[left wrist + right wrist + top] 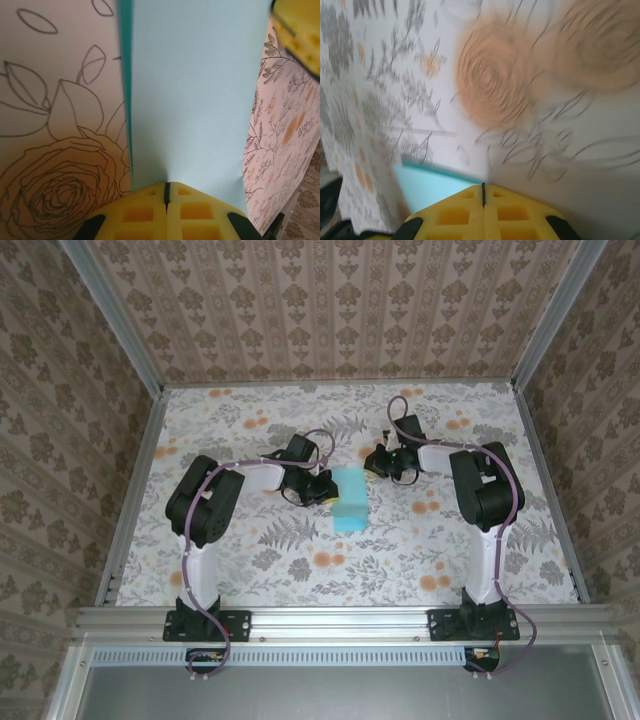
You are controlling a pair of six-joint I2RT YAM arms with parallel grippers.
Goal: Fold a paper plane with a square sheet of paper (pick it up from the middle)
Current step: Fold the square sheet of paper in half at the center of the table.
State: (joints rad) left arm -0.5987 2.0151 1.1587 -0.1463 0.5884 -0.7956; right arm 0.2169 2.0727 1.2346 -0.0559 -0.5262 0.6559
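Left wrist view, turquoise paper sheet (195, 90) touching closed left pincer (167, 186), closed right pincer (483, 187) just beside it

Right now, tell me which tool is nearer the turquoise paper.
Left, narrowly. The left tool presses on the paper at one edge; the right tool sits right beside one corner.

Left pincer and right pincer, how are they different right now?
The left pincer has its tips at the edge of the paper, which spreads out ahead; the right pincer points at flowery table, paper beside it. The left one sits at the paper's left side, the right one by its far right corner. Both are yellow and shut.
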